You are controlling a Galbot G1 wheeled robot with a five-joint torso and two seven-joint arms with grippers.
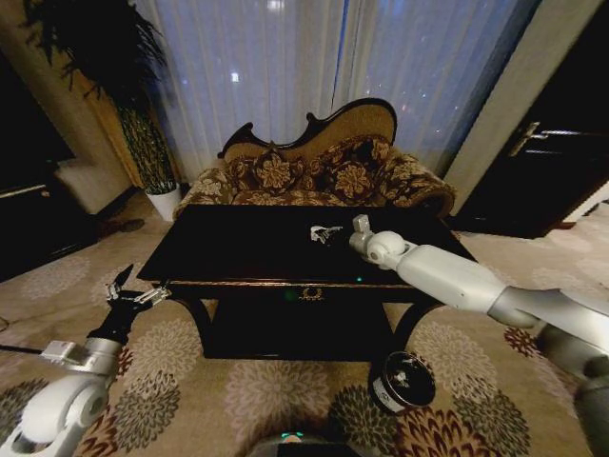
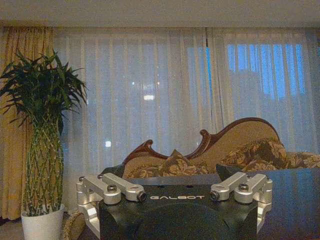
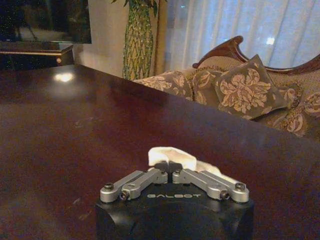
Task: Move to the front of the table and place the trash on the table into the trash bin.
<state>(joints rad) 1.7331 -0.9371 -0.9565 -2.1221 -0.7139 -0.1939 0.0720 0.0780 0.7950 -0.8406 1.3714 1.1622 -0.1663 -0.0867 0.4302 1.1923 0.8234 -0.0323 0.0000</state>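
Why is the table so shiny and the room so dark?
In the head view the room is dim and the table looks almost black, with curtains glowing behind. In the right wrist view the glossy top mirrors a bright lamp spot, and the right gripper is shut on a white paper lump.

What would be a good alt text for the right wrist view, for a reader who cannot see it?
The right gripper is shut on a white paper lump lying on the table, whose dark top is glossy. Behind the table stand a sofa with floral cushions, a tall plant and white curtains.
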